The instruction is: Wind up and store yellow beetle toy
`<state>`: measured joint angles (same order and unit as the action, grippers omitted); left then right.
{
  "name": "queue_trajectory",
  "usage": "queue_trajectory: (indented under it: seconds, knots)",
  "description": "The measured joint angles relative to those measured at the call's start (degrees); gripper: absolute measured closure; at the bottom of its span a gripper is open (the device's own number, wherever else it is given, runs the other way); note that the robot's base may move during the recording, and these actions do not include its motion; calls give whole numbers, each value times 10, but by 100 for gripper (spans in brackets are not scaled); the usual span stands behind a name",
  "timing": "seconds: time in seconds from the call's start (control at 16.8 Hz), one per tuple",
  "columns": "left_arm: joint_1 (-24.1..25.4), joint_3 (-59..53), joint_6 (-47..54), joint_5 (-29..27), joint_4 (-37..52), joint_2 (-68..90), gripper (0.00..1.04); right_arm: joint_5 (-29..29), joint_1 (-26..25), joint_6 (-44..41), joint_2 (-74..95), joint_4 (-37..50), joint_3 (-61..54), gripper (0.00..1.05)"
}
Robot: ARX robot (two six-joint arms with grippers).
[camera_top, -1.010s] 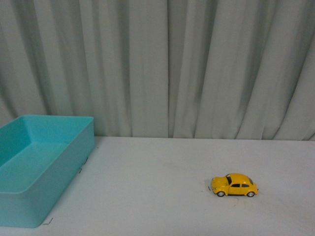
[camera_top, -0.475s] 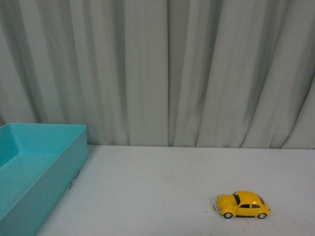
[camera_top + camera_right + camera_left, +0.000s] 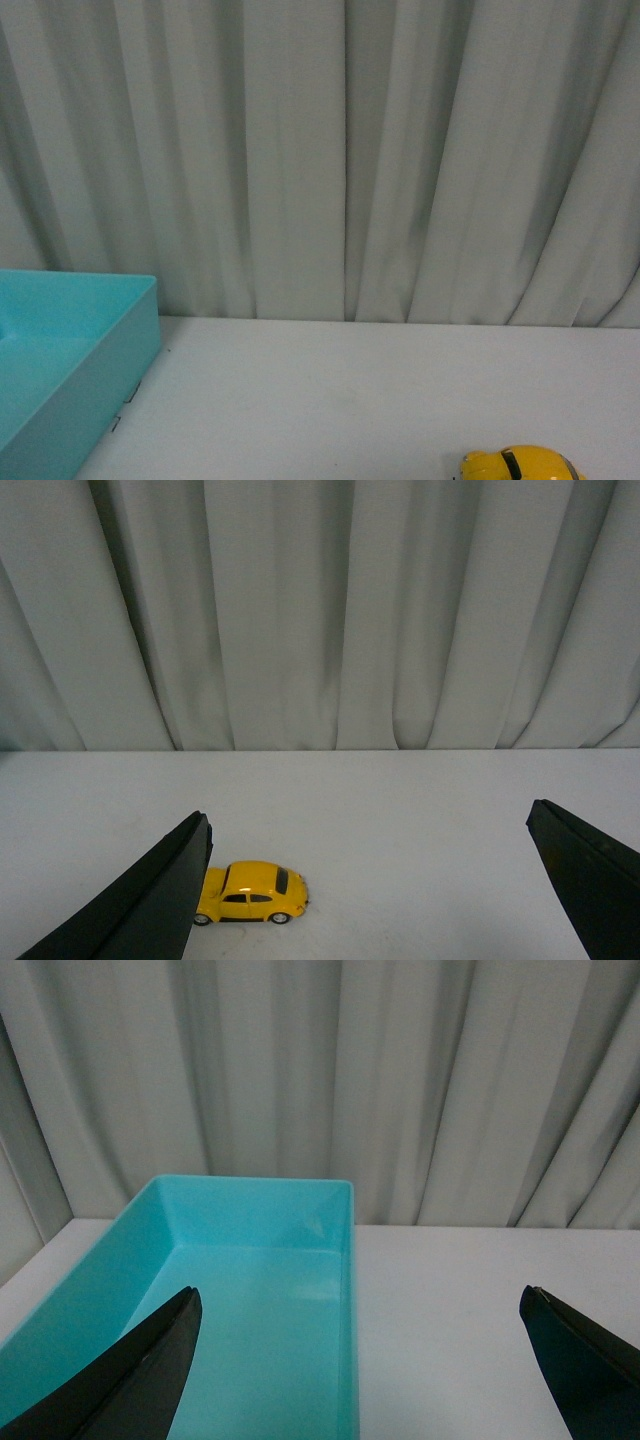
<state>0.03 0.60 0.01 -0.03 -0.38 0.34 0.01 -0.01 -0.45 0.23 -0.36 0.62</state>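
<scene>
Nothing is done yet: the yellow beetle toy (image 3: pixel 250 892) sits on the white table (image 3: pixel 450 810), well apart from the blue box (image 3: pixel 250 1181), and the left gripper (image 3: pixel 357 1296) and right gripper (image 3: pixel 370 813) gape wide, holding nothing.

Bare white counter (image 3: pixel 330 400) runs between the teal bin (image 3: pixel 100 385) at the left and the yellow beetle toy (image 3: pixel 520 466) at the near right. The bin's upright walls bar a low pass leftward; its top is open. A grey curtain (image 3: pixel 300 150) closes the far edge.

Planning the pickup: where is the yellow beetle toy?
The yellow beetle toy sits on the table, right side, cut off at the front view's bottom edge, opposite the turquoise bin.
</scene>
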Motion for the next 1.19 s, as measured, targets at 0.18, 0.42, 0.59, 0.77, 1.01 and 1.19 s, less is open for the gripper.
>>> queue_trajectory:
  seconds: [0.18, 0.42, 0.59, 0.77, 1.01, 1.19]
  knots:
    - [0, 0, 0, 0, 2, 0, 7, 0, 0, 0, 0, 1, 0, 7]
    - [0, 0, 0, 0, 2, 0, 7, 0, 0, 0, 0, 1, 0, 7]
    - [0, 0, 0, 0, 2, 0, 7, 0, 0, 0, 0, 1, 0, 7]
    - [0, 0, 0, 0, 2, 0, 7, 0, 0, 0, 0, 1, 0, 7]
    - [0, 0, 0, 0, 2, 0, 7, -196, -131, 69, 154, 111, 3, 7]
    - [0, 0, 0, 0, 2, 0, 7, -295, -237, 75, 475, 392, 47, 7]
